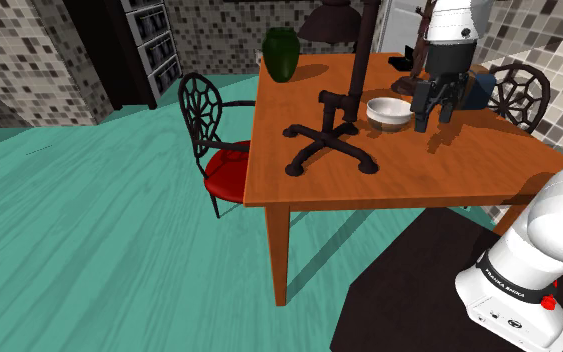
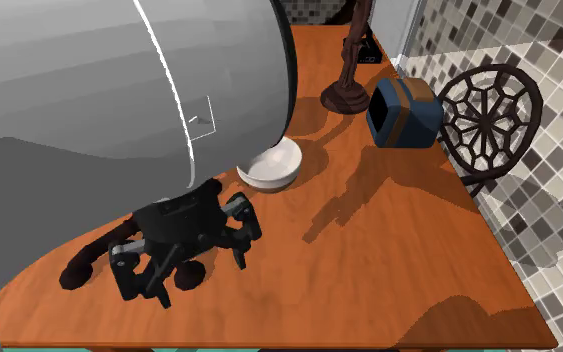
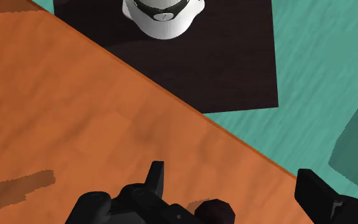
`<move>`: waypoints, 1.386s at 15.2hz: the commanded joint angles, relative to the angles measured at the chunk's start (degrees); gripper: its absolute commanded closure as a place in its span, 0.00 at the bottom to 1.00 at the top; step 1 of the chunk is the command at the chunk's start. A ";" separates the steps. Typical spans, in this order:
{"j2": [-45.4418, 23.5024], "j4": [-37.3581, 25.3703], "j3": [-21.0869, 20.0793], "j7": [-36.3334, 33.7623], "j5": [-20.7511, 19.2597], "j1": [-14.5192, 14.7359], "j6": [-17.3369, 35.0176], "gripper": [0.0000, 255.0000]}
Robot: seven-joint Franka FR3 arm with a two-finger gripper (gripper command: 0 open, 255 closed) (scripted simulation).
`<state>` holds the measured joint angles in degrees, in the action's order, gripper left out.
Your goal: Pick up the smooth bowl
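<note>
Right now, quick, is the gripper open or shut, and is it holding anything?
Gripper: open, fingers apart, holding nothing. The white bowl sits beside it, not between the fingers.

Smooth white bowl [image 1: 389, 111], upright (open side up), on the orange table [image 1: 439, 175]

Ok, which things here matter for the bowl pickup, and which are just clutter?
Job: white bowl; open gripper near it.
Clutter: green vase; black pipe stand; blue box; red-seated chair.
</note>
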<state>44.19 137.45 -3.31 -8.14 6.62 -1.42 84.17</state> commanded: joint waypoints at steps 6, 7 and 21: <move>-8.56 -2.26 1.49 2.25 -4.04 -2.04 6.47 0.00; -10.34 -2.90 1.78 2.61 -4.80 -2.44 7.67 0.00; -36.49 -18.80 5.48 5.73 -13.68 -7.24 19.64 0.00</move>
<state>9.77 120.15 1.99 -2.42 -6.52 -8.42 103.13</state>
